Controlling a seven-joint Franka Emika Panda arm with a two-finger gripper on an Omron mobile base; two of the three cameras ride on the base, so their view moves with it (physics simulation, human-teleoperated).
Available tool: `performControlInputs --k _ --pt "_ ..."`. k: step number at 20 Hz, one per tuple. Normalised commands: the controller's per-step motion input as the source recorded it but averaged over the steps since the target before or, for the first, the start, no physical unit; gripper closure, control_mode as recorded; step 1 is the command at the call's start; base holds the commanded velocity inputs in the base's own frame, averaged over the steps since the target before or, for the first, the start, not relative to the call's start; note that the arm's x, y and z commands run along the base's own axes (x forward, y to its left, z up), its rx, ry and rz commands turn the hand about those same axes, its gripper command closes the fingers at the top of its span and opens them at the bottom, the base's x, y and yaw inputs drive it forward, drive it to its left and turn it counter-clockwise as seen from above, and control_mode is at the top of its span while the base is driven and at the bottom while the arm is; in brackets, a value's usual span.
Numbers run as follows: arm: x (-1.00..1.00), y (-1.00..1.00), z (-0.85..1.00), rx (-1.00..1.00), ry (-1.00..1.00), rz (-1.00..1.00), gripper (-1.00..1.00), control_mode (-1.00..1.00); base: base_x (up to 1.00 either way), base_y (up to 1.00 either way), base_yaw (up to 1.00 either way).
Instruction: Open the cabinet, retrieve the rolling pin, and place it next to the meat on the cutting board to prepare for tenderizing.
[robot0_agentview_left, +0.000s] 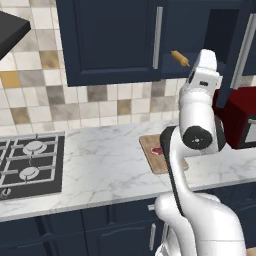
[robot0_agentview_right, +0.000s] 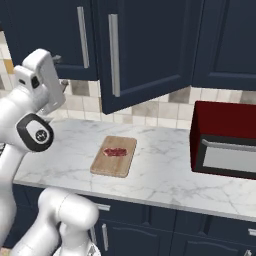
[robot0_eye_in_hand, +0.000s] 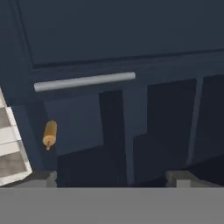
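Observation:
The navy cabinet (robot0_agentview_left: 110, 40) has its right door (robot0_agentview_right: 150, 45) swung open and its left door shut. Inside, on the bottom shelf, lies the tan rolling pin (robot0_agentview_left: 180, 58), and in the hand view the rolling pin (robot0_eye_in_hand: 50, 134) sits at the left, below the silver bar handle (robot0_eye_in_hand: 85, 82). My gripper (robot0_eye_in_hand: 114, 178) is raised in front of the opening, short of the pin, open with nothing between its fingertips. On the counter below, the cutting board (robot0_agentview_right: 114, 156) carries the small red meat (robot0_agentview_right: 115, 152) near its far end.
A dark red microwave (robot0_agentview_right: 225, 145) stands on the counter right of the board. A gas hob (robot0_agentview_left: 30, 165) is set in the counter at the far left. The open door's edge hangs over the counter, above the board.

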Motion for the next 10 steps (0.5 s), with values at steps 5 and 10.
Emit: performControlInputs --k 5,10 --pt "0.39 -0.01 0.00 -0.10 0.04 -0.48 -1.00 -1.00 0.00 0.00 0.00" --pt "0.40 -0.02 0.00 -0.04 0.08 -0.42 -1.00 -1.00 0.00 0.00 0.00"
